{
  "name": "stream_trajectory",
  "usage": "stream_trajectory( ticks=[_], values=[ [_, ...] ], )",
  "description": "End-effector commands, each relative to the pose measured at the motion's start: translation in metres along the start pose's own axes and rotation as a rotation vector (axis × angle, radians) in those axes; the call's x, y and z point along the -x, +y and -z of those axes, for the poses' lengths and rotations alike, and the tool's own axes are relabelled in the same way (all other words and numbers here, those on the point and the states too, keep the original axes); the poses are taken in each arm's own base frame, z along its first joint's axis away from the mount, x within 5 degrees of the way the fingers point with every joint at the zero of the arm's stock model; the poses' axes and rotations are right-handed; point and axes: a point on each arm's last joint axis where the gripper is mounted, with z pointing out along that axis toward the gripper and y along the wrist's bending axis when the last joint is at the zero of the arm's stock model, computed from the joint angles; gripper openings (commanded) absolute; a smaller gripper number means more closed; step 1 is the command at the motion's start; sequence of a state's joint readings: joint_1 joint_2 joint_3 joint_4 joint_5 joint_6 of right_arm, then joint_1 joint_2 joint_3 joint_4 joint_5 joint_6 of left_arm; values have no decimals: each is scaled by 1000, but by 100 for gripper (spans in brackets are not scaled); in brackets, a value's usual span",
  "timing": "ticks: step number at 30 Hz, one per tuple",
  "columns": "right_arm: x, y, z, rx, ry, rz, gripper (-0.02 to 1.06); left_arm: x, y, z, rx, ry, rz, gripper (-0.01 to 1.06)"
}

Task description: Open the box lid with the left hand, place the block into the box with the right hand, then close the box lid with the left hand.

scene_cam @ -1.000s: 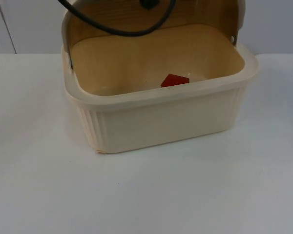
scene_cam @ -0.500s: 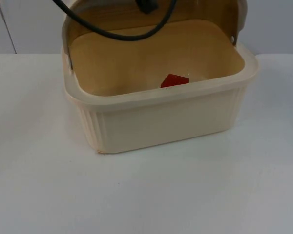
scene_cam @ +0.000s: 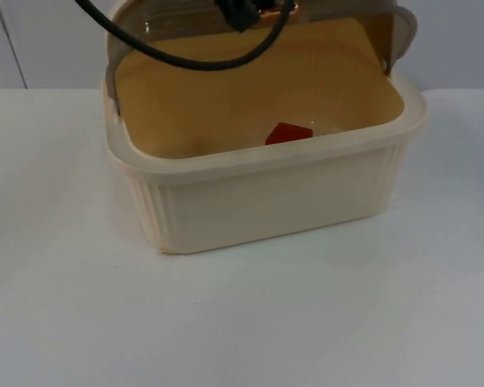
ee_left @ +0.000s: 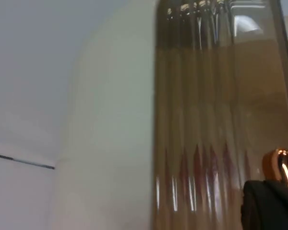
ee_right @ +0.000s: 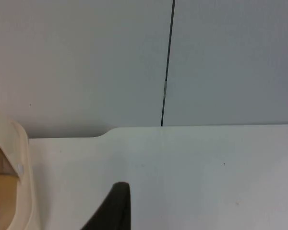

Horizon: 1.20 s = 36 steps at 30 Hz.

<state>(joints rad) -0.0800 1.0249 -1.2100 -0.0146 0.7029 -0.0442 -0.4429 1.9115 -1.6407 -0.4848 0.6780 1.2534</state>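
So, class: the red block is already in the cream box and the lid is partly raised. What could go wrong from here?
1. The left tool sits at the translucent lid; its hold may be poor, so it could slip off and let the lid drop hard.
2. Pushing on the lid could shove the box along the table.
3. The red block lies low, so it probably won't obstruct closing.

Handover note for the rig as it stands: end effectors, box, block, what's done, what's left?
Left end effector: at the translucent lid, by its copper handle; grip can't be confirmed.
Right end effector: waiting over the table, beside the box.
Red block lies inside the cream box.
Done: lid partly lowered, block already inside.
Left: lid is partway over the box; bring it fully down with the left arm.
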Motion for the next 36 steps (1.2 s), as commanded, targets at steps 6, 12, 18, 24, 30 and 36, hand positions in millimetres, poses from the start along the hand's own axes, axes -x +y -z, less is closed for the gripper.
stream_trajectory(
  ticks=[6,12,18,24,30,36],
  values=[
    [1,-1,3,-2,-10,-6,105,0,-8,0,-5,5,73,0],
    [1,-1,3,-2,-10,-10,105,-8,-29,-18,14,37,33,0],
    [1,-1,3,-2,-12,-10,105,-10,-48,-23,35,49,-19,0],
    [1,-1,3,-2,-12,-10,105,-19,-65,-22,62,69,-76,0],
    [1,-1,3,-2,-12,-10,105,-35,-89,-18,85,87,-122,0],
    [1,-1,3,-2,-8,-10,105,-36,-111,-1,131,43,-135,0]
  ],
)
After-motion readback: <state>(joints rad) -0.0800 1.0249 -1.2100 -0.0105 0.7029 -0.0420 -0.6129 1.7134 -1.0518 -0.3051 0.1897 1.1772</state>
